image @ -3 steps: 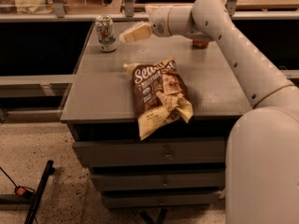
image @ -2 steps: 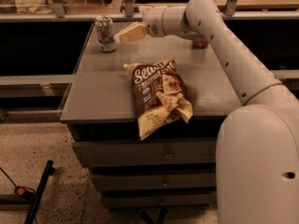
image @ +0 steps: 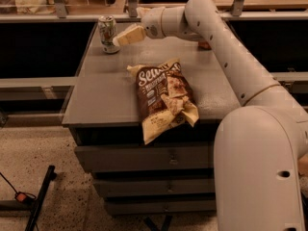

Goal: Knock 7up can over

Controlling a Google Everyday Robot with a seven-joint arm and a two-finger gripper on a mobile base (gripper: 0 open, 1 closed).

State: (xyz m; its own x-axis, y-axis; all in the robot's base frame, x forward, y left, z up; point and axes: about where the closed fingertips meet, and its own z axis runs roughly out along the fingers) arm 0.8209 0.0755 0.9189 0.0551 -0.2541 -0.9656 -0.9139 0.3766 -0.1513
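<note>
The 7up can [image: 107, 33], white and green with a silver top, stands upright at the far left corner of the grey cabinet top [image: 103, 93]. My gripper [image: 124, 37] reaches in from the right on the white arm, and its pale fingertips are in front of the can, short of touching it.
A brown snack bag [image: 163, 97] lies flat in the middle of the cabinet top, its lower end hanging over the front edge. A small red-brown object [image: 204, 45] sits behind my arm at the far right. Drawers run below the top. A rail with shelving stands behind.
My gripper has moved left toward the 7up can and now sits in front of it, with a gap between. The can still stands upright. The snack bag has not moved.
</note>
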